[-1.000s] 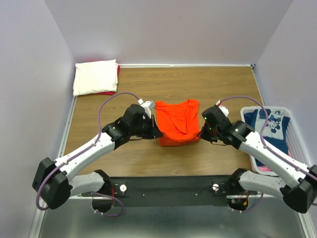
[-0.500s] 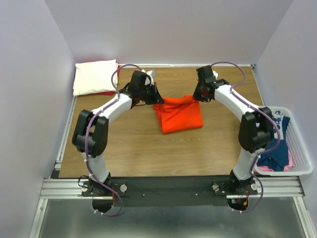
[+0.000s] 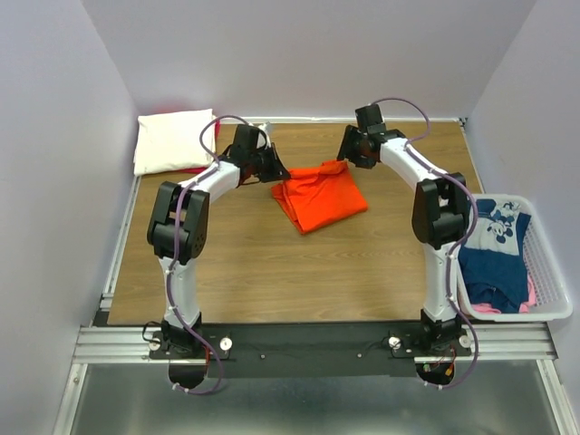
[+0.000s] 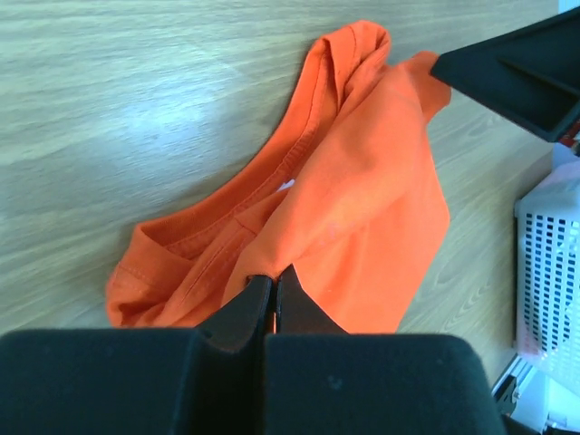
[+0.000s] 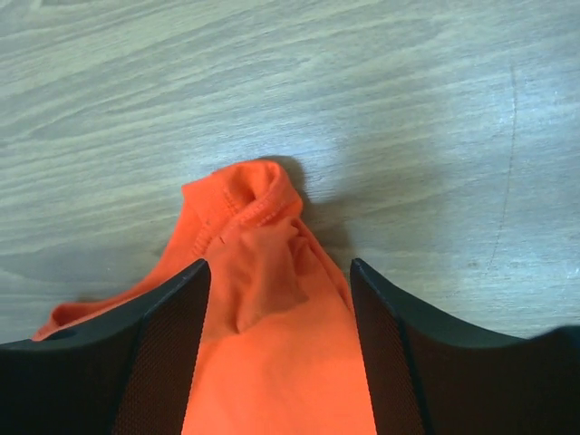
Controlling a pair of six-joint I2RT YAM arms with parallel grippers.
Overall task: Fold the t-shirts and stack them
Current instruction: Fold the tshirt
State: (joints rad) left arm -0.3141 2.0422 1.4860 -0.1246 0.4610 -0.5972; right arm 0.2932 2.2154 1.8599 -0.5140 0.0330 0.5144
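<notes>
The orange t-shirt (image 3: 319,195) lies folded over on the wooden table, mid-far. My left gripper (image 3: 276,172) is shut on the shirt's left far corner; the left wrist view shows its jaws (image 4: 274,276) pinched on a fold of orange cloth (image 4: 362,181). My right gripper (image 3: 346,156) stands open at the shirt's right far corner. In the right wrist view its fingers (image 5: 279,267) straddle the bunched orange hem (image 5: 263,308) without gripping it. A folded cream-white t-shirt (image 3: 172,140) rests on a red-pink one (image 3: 195,169) at the far left corner. A navy printed t-shirt (image 3: 494,245) lies in the basket.
A white lattice basket (image 3: 555,276) sits at the right edge and shows in the left wrist view too (image 4: 548,245). Grey walls close in the table on three sides. Both arms stretch far out over the table.
Both arms have swung from the near side to the far side, carrying the orange shirt's edge over into a fold. The right gripper has opened and let go of the cloth.
</notes>
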